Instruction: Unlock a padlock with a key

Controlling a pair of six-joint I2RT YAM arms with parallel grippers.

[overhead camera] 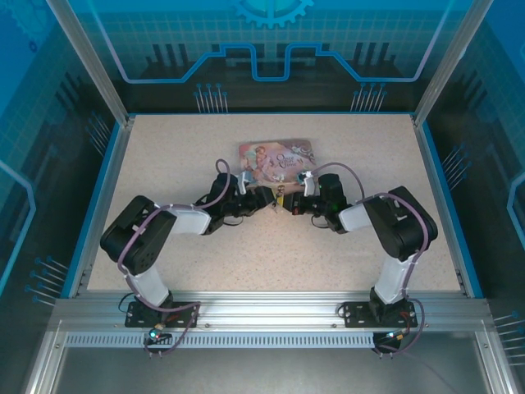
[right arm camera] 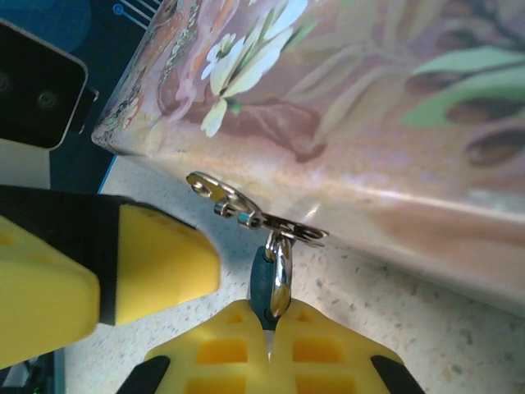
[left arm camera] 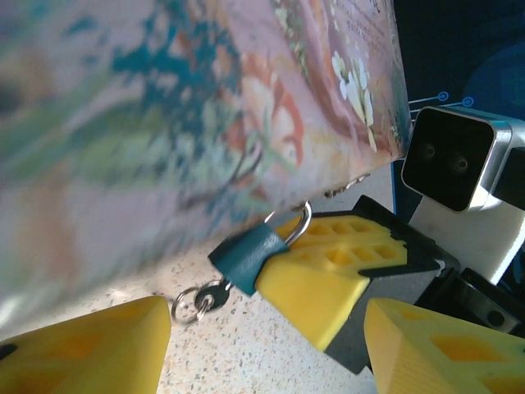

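1. My right gripper (right arm camera: pixel 271 316) is clamped on the padlock (left arm camera: pixel 246 256), which hangs off the pink tin (left arm camera: pixel 205 123) by its hasp (right arm camera: pixel 246 215). I'd guess that's to steady it for turning.
2. The key (left arm camera: pixel 215 294) looks seated in the padlock's bottom end.
3. My left gripper (left arm camera: pixel 267 332) is spread wide around the key, touching nothing.

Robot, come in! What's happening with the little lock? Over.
Right gripper: jaws shut on the padlock. Left gripper: jaws open, near the key at the lock's base. Shackle hooked to tin box, close behind.
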